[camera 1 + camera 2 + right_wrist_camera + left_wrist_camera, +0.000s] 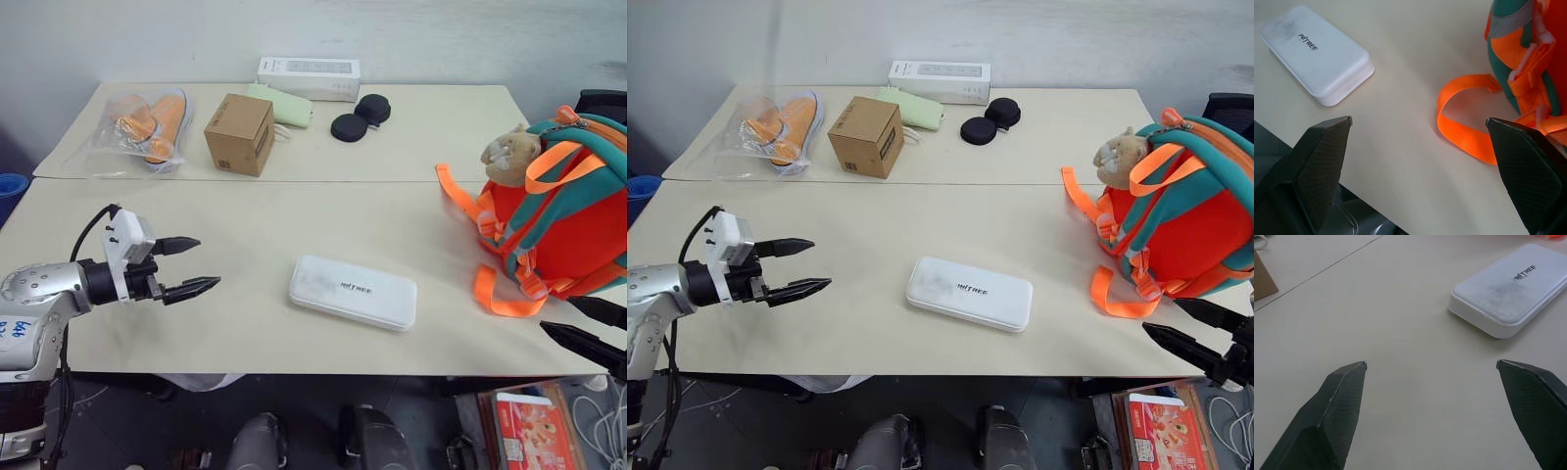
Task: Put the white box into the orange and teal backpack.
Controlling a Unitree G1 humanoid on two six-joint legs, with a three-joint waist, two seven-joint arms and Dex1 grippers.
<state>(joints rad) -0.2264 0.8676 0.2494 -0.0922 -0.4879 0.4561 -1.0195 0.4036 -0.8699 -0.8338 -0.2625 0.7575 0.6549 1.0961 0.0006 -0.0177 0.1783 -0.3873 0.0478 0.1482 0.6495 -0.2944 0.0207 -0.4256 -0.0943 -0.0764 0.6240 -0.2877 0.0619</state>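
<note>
The white box, flat with rounded corners and dark lettering, lies on the near table a little right of centre. The orange and teal backpack stands at the right edge, a tan plush animal on its upper left and orange straps trailing on the table. My left gripper hovers open over the table to the left of the box, pointing at it, nothing between its fingers. My right gripper is open at the front right corner, below the backpack. The right wrist view has the box and a strap loop ahead.
On the far table stand a brown cardboard cube, a long white carton, a pale green case, two black round pads and a clear bag of orange shoes. A red printed box lies on the floor at right.
</note>
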